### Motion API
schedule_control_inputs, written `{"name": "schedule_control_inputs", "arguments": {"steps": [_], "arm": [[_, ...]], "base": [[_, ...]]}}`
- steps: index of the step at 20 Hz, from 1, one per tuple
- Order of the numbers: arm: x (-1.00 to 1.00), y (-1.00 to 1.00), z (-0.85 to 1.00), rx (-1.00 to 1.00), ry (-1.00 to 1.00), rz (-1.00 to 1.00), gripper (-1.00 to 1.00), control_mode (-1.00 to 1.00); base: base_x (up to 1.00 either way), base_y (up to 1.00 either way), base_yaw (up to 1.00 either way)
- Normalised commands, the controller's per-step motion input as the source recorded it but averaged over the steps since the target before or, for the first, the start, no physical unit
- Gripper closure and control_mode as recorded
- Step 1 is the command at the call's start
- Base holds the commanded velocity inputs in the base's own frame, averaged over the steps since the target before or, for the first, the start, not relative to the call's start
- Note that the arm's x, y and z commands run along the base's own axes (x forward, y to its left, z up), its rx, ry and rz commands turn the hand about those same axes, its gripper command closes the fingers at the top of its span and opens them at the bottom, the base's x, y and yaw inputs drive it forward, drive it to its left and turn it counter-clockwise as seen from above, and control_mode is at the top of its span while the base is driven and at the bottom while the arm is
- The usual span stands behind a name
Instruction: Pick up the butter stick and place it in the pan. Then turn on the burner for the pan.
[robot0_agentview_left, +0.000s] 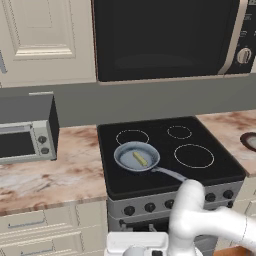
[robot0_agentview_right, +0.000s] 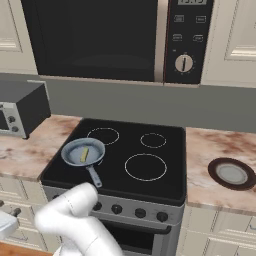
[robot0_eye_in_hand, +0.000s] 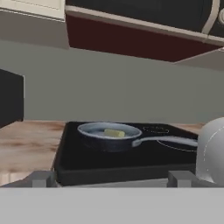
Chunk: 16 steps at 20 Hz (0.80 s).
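Observation:
The grey-blue pan (robot0_agentview_left: 136, 157) (robot0_agentview_right: 83, 152) (robot0_eye_in_hand: 107, 135) sits on the front left burner of the black cooktop (robot0_agentview_left: 210, 172), its silvery handle (robot0_agentview_left: 170, 174) pointing toward the stove's front edge. The pale-yellow butter stick (robot0_agentview_left: 140, 159) (robot0_agentview_right: 84, 154) (robot0_eye_in_hand: 114, 133) lies inside the pan. My gripper (robot0_eye_in_hand: 111, 180) hangs low in front of the stove, at about cooktop height, looking across at the pan. It is open, with its fingertips (robot0_eye_in_hand: 41, 178) far apart and nothing between them. My white arm (robot0_agentview_left: 192, 212) (robot0_agentview_right: 75, 210) folds in front of the knob row.
Stove knobs (robot0_agentview_left: 150, 207) (robot0_agentview_right: 140, 213) line the front panel, some hidden by my arm. A toaster oven (robot0_agentview_left: 25, 142) (robot0_agentview_right: 15, 117) stands on the left counter. A dark round dish (robot0_agentview_right: 231, 173) (robot0_agentview_left: 249, 141) rests on the right counter. A microwave (robot0_agentview_left: 165, 37) hangs overhead.

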Motion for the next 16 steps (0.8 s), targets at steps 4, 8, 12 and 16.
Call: {"name": "schedule_control_inputs", "arguments": {"steps": [4, 8, 12, 16], "arm": [[0.25, -0.20, -0.02, 0.11, -0.17, 0.10, -1.00, -1.00], [0.11, -0.08, -0.06, 0.06, -0.04, 0.06, -1.00, -1.00], [0.20, -0.08, -0.16, 0.03, 0.00, 0.02, -1.00, -1.00], [0.29, -0.12, -0.20, 0.04, 0.00, 0.01, -1.00, -1.00]], "base": [[0.00, 0.00, 0.00], [0.00, 0.00, 0.00], [0.00, 0.00, 0.00], [0.00, 0.00, 0.00]]}}
